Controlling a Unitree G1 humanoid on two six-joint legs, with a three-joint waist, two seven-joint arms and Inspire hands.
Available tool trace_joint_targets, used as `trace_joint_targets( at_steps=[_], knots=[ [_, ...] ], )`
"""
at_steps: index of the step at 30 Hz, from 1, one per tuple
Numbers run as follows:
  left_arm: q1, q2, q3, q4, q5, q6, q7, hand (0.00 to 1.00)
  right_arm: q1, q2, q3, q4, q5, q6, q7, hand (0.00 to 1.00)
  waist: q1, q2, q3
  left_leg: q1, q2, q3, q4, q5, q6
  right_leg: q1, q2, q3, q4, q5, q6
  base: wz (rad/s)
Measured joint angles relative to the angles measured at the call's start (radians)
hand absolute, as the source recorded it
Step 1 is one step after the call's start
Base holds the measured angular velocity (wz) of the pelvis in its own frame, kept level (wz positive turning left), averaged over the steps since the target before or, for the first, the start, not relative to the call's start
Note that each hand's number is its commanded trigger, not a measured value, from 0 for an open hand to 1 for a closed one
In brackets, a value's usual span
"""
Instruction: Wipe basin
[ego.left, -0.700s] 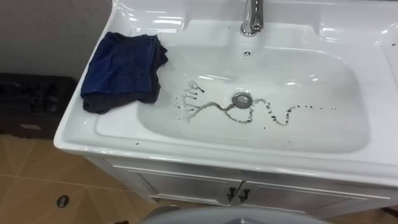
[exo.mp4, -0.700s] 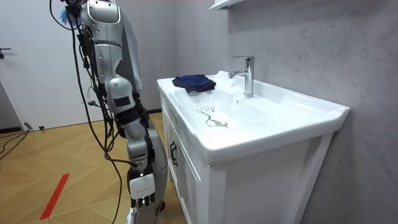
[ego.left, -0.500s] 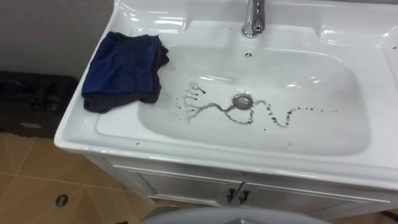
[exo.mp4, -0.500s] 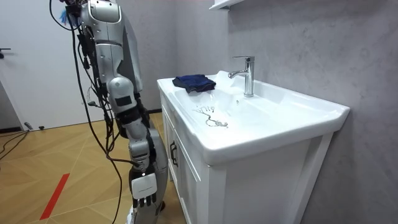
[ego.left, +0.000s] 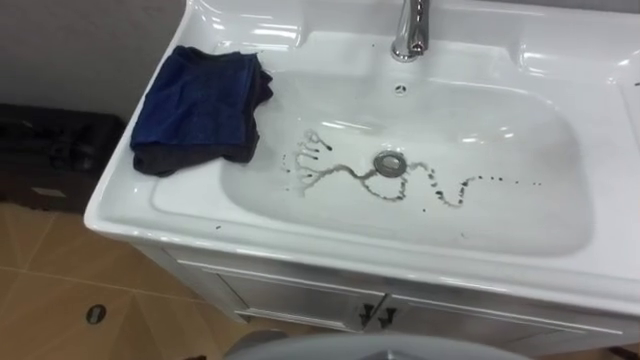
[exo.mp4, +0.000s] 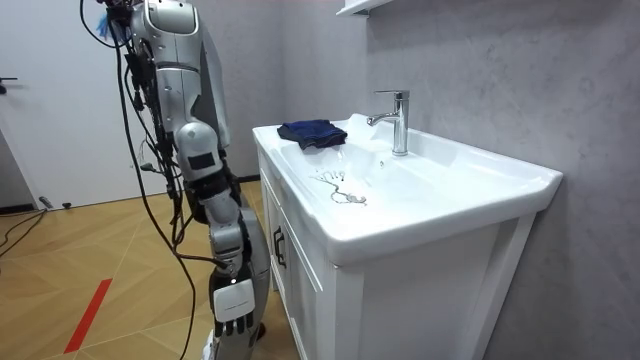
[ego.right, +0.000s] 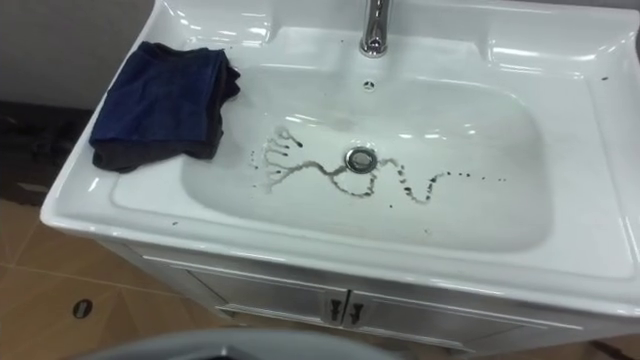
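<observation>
None of the wiping appears to be done: the white basin (ego.left: 520, 215) carries a dark, wavy trail of grime (ego.left: 447, 190) along its bottom, running from left of the drain (ego.left: 390, 161) past it and out to the right, with small specks scattered nearby. Apart from this trail, the bowl holds nothing, and no standing water can be made out.

The blue cloth (ego.left: 200, 110) lies folded on the basin's left rim, one edge hanging slightly over the bowl, well apart from the grime. Nothing touches it. The chrome faucet (ego.left: 408, 30) stands at the back centre.

Remaining steps, as judged: pick up the cloth, pass it over the trail, clear the specks.

The robot stands at the front of the vanity cabinet (exo.mp4: 300, 285). Its right hand (exo.mp4: 232, 305) hangs low beside the cabinet, fingers loose and empty.
</observation>
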Motion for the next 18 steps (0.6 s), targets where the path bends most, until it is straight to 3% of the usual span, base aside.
trace_joint_targets(
  at_steps=[7, 18],
  knots=[
    [0.006, 0.000, 0.029, 0.006, -0.012, 0.004, 0.006, 0.00, -0.011, 0.001, 0.000, 0.019, 0.001, 0.003, 0.000, 0.00, 0.004, -0.007, 0.0026, -0.001, -0.006, -0.023, -0.003, 0.004, -0.009, 0.017, 0.011, -0.009, -0.018, 0.000, -0.001, 0.10],
    [0.026, -0.001, 0.101, 0.003, -0.216, 0.010, 0.082, 0.00, -0.015, -0.003, 0.000, 0.019, -0.033, 0.022, 0.033, 0.00, 0.027, -0.006, 0.0011, -0.015, 0.002, -0.045, -0.016, 0.017, -0.028, 0.017, 0.025, -0.042, -0.034, 0.003, -0.005, 0.05]
  ],
)
